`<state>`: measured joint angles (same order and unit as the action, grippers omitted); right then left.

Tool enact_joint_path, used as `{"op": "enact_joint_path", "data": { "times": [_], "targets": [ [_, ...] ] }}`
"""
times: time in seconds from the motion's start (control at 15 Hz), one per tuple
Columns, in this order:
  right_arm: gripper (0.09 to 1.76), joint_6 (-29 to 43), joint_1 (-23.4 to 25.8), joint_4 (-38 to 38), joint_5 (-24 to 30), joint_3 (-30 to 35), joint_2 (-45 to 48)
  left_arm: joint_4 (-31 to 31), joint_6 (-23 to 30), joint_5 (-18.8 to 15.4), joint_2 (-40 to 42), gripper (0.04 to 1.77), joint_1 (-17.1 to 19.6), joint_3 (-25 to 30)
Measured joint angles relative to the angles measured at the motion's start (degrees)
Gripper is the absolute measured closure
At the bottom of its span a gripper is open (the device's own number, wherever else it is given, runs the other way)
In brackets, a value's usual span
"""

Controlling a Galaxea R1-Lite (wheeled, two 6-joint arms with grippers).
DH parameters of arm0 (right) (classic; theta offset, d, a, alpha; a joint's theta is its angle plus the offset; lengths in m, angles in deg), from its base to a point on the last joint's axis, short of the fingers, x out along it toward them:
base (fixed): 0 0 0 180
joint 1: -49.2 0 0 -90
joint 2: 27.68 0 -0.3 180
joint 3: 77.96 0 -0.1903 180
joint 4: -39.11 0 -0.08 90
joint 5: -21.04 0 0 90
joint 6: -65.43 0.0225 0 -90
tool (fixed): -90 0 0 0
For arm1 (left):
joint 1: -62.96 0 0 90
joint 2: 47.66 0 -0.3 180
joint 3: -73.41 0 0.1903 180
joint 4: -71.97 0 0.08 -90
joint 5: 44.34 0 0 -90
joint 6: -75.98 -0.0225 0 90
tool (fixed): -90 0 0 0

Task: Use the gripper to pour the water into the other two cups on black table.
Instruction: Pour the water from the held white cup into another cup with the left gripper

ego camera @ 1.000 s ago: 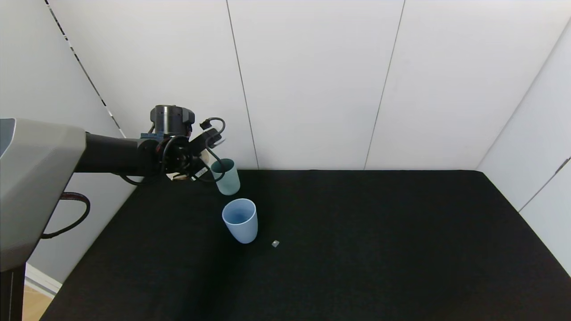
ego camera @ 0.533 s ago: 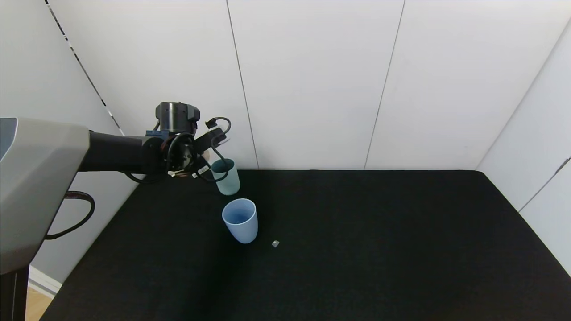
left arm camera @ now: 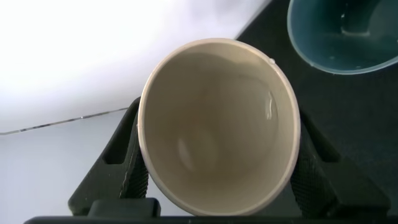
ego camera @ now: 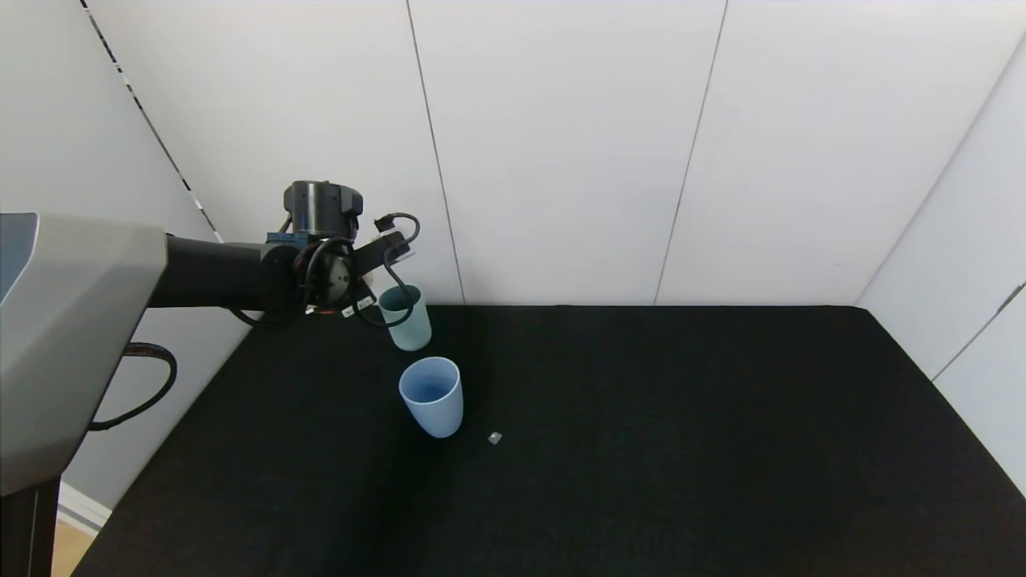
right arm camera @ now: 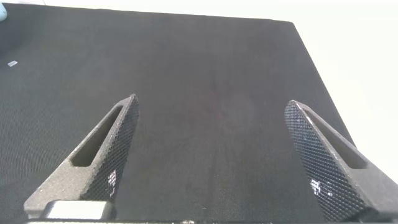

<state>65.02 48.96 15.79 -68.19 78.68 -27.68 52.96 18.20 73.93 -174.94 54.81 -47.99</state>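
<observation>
My left gripper [ego camera: 367,282] is shut on the cream-beige cup [left arm camera: 217,124], held tipped on its side in the air just left of the teal green cup [ego camera: 405,319], at the black table's [ego camera: 641,449] far left. In the left wrist view the cream cup's mouth faces the camera between both fingers [left arm camera: 127,168], with only a thin wet gleam inside. The teal cup's rim [left arm camera: 342,43] lies close beyond it. The light blue cup [ego camera: 432,395] stands upright in front of the teal one, water in its bottom. My right gripper [right arm camera: 214,149] is open and empty above the table.
A small pale scrap [ego camera: 494,437] lies on the table just right of the light blue cup. White wall panels rise right behind the cups and along the right side. The table's left edge runs close beside my left arm.
My left wrist has shifted slightly up and rolled a little, with the cream cup still in it. Both standing cups have not moved.
</observation>
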Motion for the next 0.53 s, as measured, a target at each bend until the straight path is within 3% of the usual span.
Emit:
{"op": "enact_joint_path", "data": {
  "times": [0.53],
  "targets": [
    [0.14,0.00,0.00,-0.02,0.00,0.00,0.00,0.38,-5.03,3.17,-1.02,0.56,-1.07,-1.55]
  ]
}}
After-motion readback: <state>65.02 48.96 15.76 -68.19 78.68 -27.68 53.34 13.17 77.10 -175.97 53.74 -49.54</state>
